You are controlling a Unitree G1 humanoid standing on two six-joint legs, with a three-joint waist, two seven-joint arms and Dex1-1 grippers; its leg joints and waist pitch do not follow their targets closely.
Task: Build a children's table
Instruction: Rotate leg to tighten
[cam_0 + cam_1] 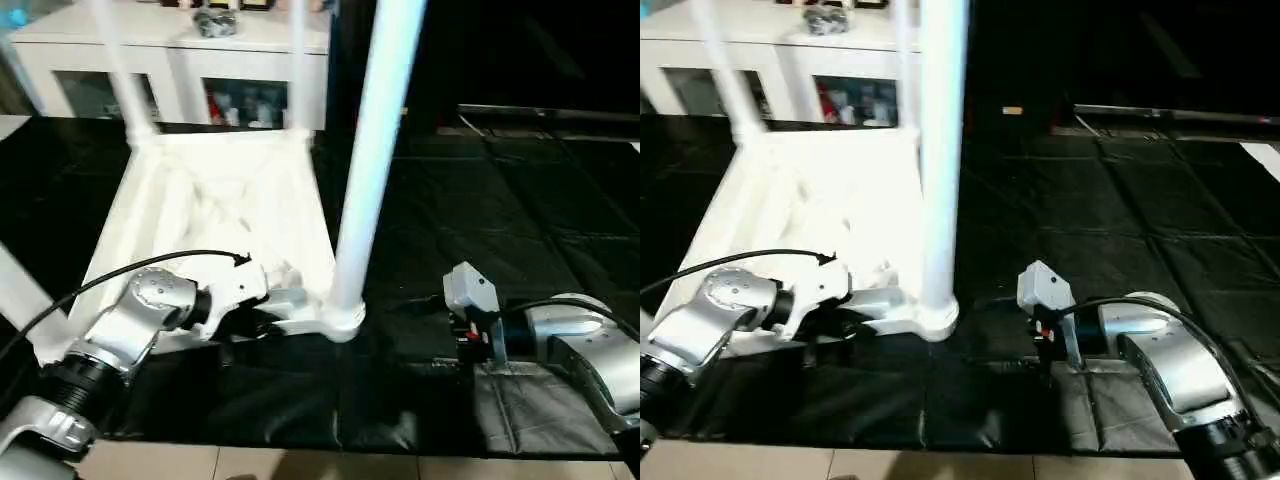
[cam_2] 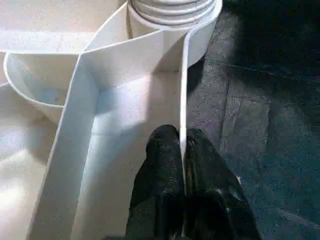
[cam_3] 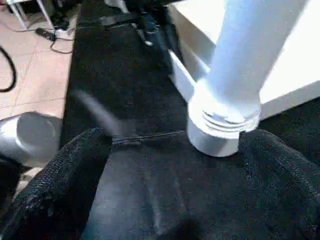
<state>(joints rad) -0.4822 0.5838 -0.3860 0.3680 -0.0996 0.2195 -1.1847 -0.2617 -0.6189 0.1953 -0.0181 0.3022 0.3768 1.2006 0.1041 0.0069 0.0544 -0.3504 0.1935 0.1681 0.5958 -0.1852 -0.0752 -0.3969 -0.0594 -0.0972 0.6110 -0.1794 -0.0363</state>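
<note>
Where left fingers (image 2: 167,165) pinch, table-top rim (image 2: 184,90) between them.

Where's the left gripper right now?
Left gripper is shut on the tabletop's near rim, just left of the upright leg in the head views.

Home-like room: glass-door cabinet (image 1: 170,70), tiled floor (image 3: 35,75)

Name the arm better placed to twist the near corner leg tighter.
Right. Its open gripper faces the leg at the socket, while the left gripper is shut on the tabletop's rim, steadying it.
</note>
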